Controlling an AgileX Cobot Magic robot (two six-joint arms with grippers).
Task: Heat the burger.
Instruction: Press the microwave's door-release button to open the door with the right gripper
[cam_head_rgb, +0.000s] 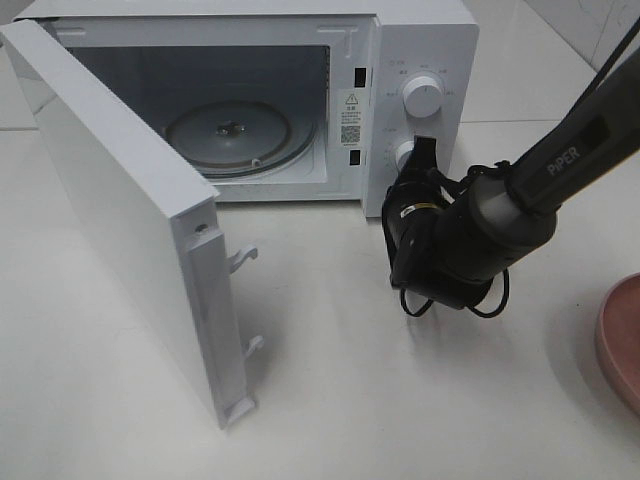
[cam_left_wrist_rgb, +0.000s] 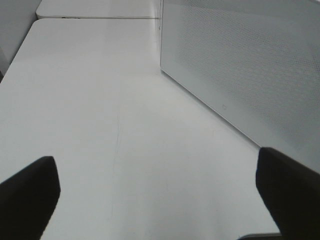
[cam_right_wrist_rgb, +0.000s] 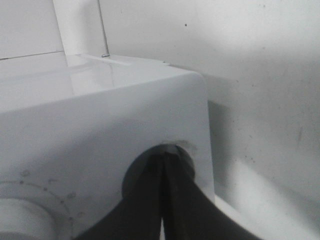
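Shows right claw clenched, fingertips pressed together against the lower knob of the microwave, under the upper knob. Shows left claw released, fingers spread wide over the bench, beside a dotted white panel. Places door swung open, glass turntable inside, pink plate at the bench's right edge. Cannot tell where the burger lies.
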